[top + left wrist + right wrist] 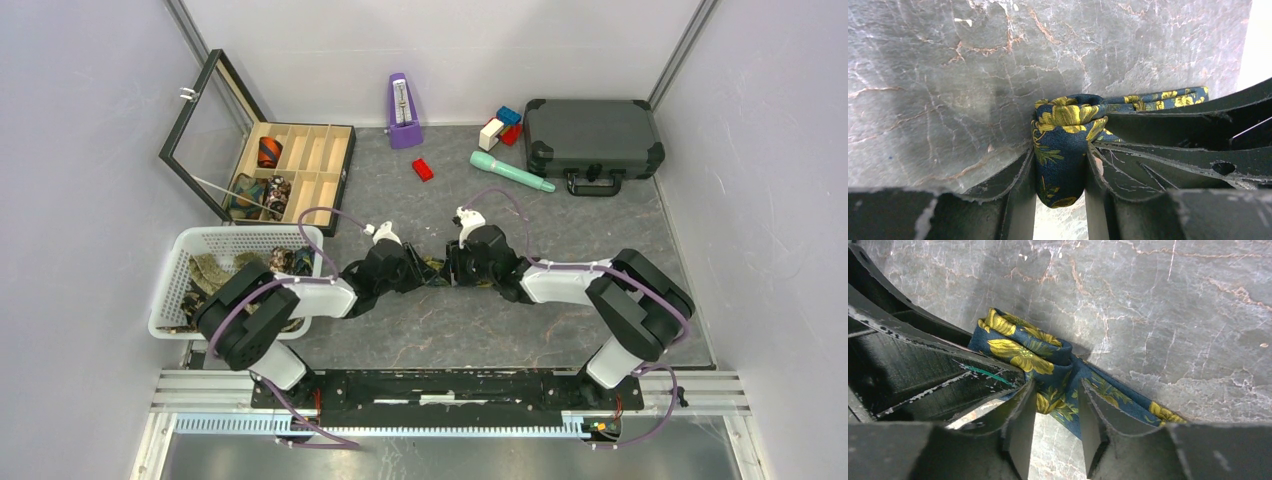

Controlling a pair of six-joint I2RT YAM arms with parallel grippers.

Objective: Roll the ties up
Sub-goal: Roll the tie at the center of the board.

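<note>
Both arms meet at the middle of the table [600, 220]. The right gripper is opening, and the left gripper [1060, 156] pinches a tie [1063, 120]. It is dark blue with yellow flowers. The left jaws are closed narrow on the cloth, the right jaws are partly open, and the two grippers are just beside each other.

One end of the tie is wound into a small fat coil. The left gripper holds the coil. The right gripper is open at the strip just where it joins the coil. A flat piece of the tie runs away from the coil across the table, so this roll looks only partly done. I cannot tell how long the loose part is, because the arms hide it from above.

In the box [347, 150] at the far left corner, a few rolled ties [270, 152] sit in the slots on its left side. In the basket [178, 250] at the left edge lie loose ties [212, 270], not rolled yet. So I think the job is partway along: some ties are done, one is in hand, and more are left to roll.
</note>
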